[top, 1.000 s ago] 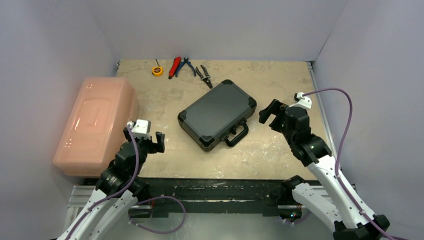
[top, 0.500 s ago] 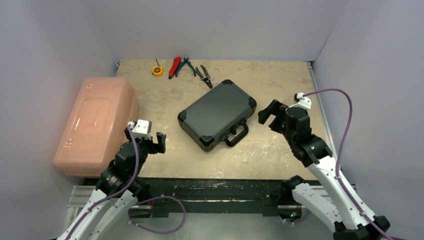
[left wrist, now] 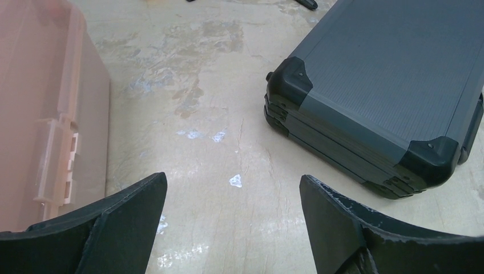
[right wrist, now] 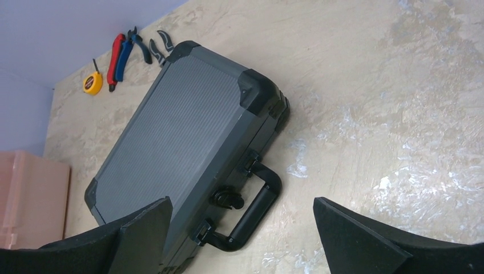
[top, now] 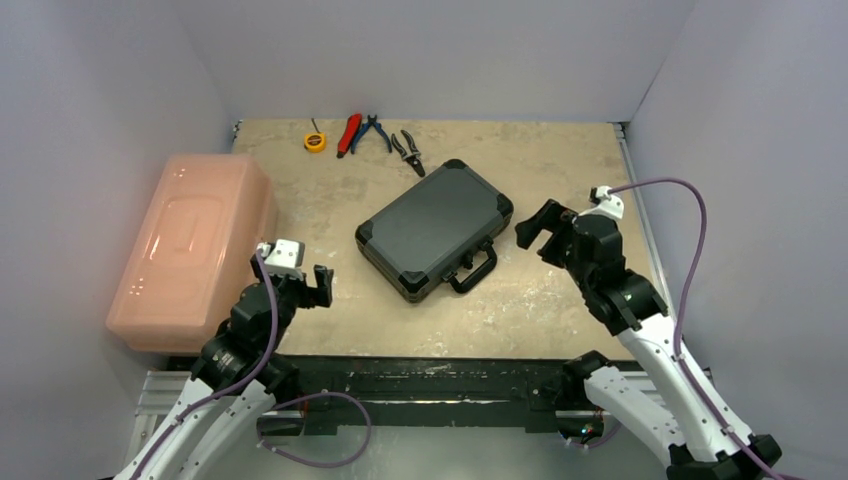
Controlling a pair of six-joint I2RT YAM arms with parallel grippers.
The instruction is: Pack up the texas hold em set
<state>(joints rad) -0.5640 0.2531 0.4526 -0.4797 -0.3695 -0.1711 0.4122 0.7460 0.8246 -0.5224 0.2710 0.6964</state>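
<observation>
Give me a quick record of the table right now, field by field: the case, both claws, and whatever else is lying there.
case: black, shut, lying flat mid-table, handle toward the arms
cards, chips, dice: none in view
left claw: open, empty, between pink bin and case, touching neither
right claw: open, empty, just right of the case, apart from it
pink bin: at the left edge
far edge: pliers, yellow tape measure
</observation>
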